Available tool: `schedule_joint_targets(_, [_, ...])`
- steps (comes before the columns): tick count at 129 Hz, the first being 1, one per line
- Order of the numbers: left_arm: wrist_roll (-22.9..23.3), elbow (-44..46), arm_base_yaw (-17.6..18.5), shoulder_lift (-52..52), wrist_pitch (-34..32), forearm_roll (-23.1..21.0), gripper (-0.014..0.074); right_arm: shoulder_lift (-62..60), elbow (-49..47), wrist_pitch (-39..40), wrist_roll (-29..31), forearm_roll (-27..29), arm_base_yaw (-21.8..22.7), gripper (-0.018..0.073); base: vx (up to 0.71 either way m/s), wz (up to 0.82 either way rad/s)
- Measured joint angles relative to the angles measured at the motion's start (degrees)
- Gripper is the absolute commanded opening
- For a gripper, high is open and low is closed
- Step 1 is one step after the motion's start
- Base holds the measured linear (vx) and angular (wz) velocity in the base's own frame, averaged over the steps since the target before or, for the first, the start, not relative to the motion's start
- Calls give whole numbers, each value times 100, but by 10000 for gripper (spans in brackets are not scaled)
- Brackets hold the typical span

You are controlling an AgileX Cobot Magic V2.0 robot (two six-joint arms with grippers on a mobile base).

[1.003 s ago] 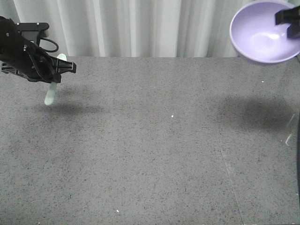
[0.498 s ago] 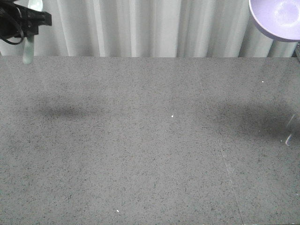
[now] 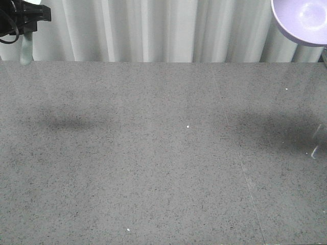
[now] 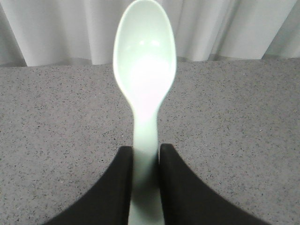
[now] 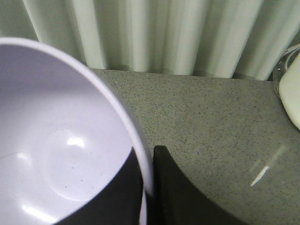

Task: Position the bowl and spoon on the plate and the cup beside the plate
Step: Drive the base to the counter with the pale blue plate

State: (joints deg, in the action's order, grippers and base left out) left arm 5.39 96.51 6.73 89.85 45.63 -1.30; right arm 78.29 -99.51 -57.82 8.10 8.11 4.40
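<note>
Left gripper is pinching spoon handle, right gripper is clamping bowl rim, both hanging above table; lower bowl level.

Looks like a staged test space; grey speckled tabletop; white pleated curtain as backdrop.
</note>
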Motion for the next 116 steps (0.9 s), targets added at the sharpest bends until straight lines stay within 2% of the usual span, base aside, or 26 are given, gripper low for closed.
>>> schedule_joint_targets(56, [0, 0, 0, 0, 0, 0, -7, 0, 0, 0, 0, 6, 0, -8, -1, -5])
schedule_joint_targets(116, [0, 0, 0, 0, 0, 0, -7, 0, 0, 0, 0, 0, 0, -8, -5, -39])
